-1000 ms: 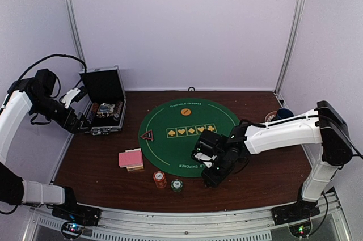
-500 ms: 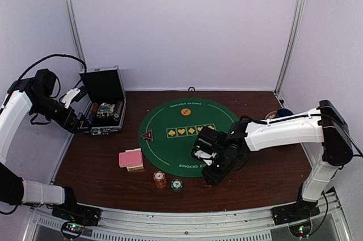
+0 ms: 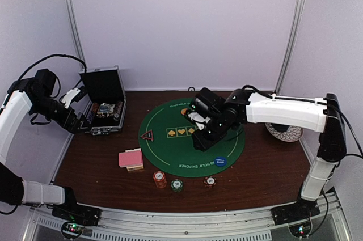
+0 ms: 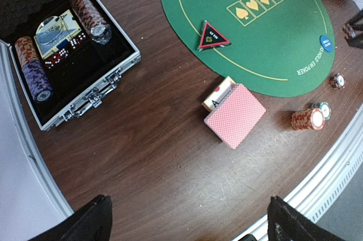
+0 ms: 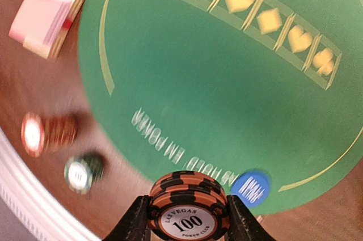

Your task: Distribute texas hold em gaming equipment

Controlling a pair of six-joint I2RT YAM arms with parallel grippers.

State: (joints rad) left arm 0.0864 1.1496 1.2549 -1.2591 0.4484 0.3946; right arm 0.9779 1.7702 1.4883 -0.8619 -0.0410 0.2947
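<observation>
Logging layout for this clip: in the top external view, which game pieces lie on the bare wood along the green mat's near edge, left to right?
Left to right: pink-backed card deck → orange chip stack → green chip stack → red-white chip.

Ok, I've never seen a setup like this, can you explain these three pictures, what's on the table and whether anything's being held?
These are two robot arms bolted at the near edge of a table. One picture looks down from above and behind them; the other two come from a camera on each wrist. On the table lie a green mat, an open case, a deck of cards, a red triangle, a blue disc, three chip piles and a plate. The right gripper is closed on a stack of orange chips above the mat. The left gripper is open and empty, near the case.
</observation>
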